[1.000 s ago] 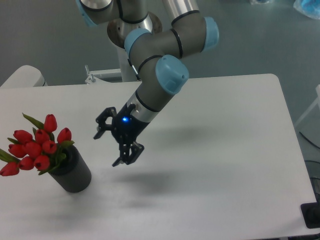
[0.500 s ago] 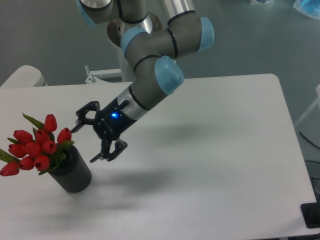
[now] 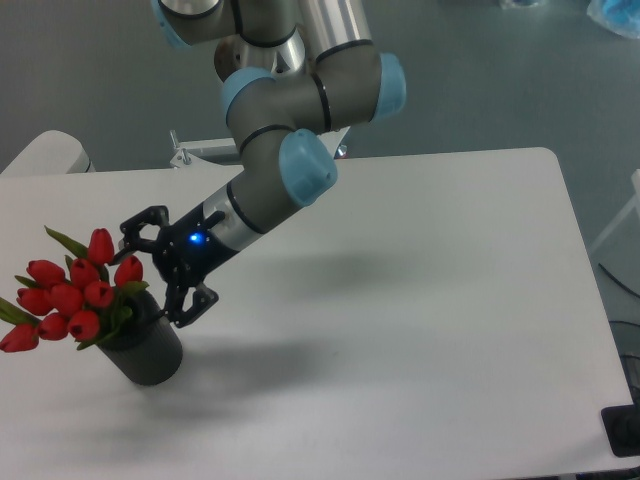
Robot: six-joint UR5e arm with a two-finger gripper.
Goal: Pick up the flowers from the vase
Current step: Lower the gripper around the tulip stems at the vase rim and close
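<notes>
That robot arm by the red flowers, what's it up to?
The arm's black two-finger end effector is open and sits right beside a bunch of red tulip buds with green leaves, which stand in a short matte black cylindrical vase on the white table. Nothing is gripped yet; it looks set to grasp the flowers.

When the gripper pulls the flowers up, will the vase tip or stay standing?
The vase is short and wide, so it probably stays. The flowers lean left, so their stems may drag its rim and tilt it. The open gripper hangs beside them.
</notes>
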